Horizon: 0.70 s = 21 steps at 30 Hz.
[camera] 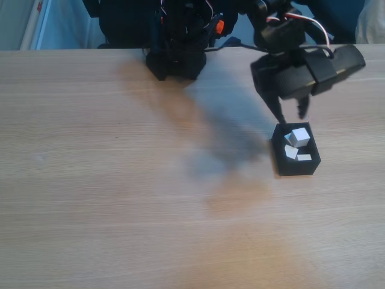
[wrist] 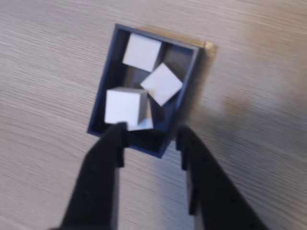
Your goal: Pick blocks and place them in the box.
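Nearest in the wrist view: end effector (wrist: 149, 136), both black fingers (wrist: 103, 163) spread apart with nothing between them, tips poised at the near wall of the box (wrist: 96, 108). Directly ahead of the tips, inside the box: four white blocks. Closest to the fingers, one block (wrist: 124, 105) riding high on top of a second one (wrist: 143, 123), of which just a sliver peeks out underneath. Beyond those, a tilted block (wrist: 161, 84) turned diamond-wise against the right wall, then a fourth (wrist: 142, 51) lying flat in the far corner. Long axis of the box running straight away from the fingers, so roughly in line with the reach of the arm. In the fixed view, the same arrangement seen from across the tabletop (camera: 120, 211): end effector (camera: 290, 113) hanging just behind and above the box (camera: 296, 167), fingers pointing down toward its rear edge, raised block (camera: 298, 136) uppermost in the pile. No loose blocks to be seen on the surrounding wood. Judging from that, likely all pieces delivered and the work close to finished; a straight lift up and back from the box probably enough, minding the top block, perched where a stray finger could tip it out.
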Available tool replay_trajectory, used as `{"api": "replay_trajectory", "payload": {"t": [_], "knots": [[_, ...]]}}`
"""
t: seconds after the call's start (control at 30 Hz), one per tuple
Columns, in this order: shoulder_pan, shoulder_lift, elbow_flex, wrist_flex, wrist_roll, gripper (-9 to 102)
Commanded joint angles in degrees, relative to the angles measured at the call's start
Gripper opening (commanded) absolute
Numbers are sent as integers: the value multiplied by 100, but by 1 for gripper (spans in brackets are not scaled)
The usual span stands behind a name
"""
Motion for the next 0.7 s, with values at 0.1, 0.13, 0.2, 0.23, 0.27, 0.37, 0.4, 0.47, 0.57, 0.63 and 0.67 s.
{"api": "replay_trajectory", "payload": {"t": [0.1, 0.13, 0.2, 0.23, 0.27, 0.37, 0.4, 0.47, 0.57, 0.63, 0.67], "knots": [[782, 2312, 1723, 237, -1213, 0], [923, 2681, 2039, 299, -1450, 0], [1143, 3375, 2637, 378, -1714, 0], [1230, 3683, 2900, 439, -1819, 0], [1301, 3955, 3138, 501, -1907, 0], [1468, 4781, 3797, 686, -2083, 0], [1538, 5045, 4017, 686, -2145, 0], [1688, 5555, 4412, 738, -2215, 0], [2021, 6284, 4948, 1046, -2364, 0], [2268, 6697, 5273, 1274, -2408, 0], [2382, 6899, 5440, 1397, -2417, 0]]}}
